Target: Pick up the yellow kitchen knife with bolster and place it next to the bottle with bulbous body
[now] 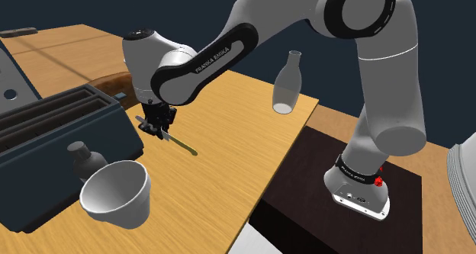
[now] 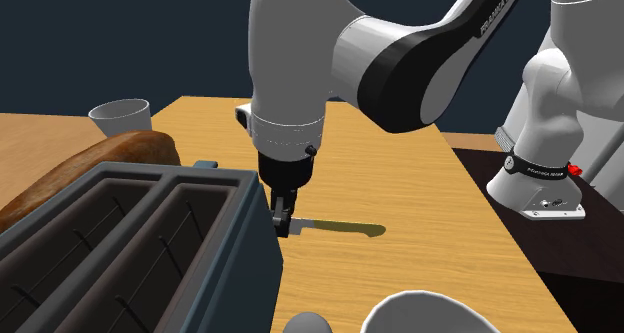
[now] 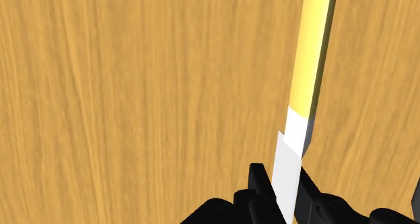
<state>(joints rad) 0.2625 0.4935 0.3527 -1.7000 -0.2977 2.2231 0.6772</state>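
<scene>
Shoulder view. The arm rises from the stand point(image 1: 362, 188) at the view's lower right and bends over to the left. The gripper point(image 1: 159, 123) points down at the counter point(image 1: 252, 138), just right of the dark toaster point(image 1: 53, 130). It is pinching the knife point(image 1: 181, 143). The knife's yellow length runs from the gripper toward the near right, and a short dark end pokes out on the toaster side. The knife sits low at the counter, but I cannot tell whether it touches. The pale bottle point(image 1: 284, 85) stands upright at the far right edge of the counter, well apart from the knife. A white bowl point(image 1: 116, 193) is at the near left, with a dark grey bottle point(image 1: 82, 157) between it and the toaster.

Second exterior view. The gripper point(image 2: 283, 221) hangs just beside the toaster's corner. The knife point(image 2: 345, 227) lies level and reaches from the gripper toward the view's right. A brown loaf point(image 2: 90, 166) sits beyond the toaster, and a white cup point(image 2: 120, 113) is far left.

Wrist view. Both fingers point(image 3: 259, 182) clasp the knife's pale grey flat section between them. The yellow part point(image 3: 313, 54) extends straight away from the gripper over wood grain, with a thin dark shadow just beside it.
</scene>
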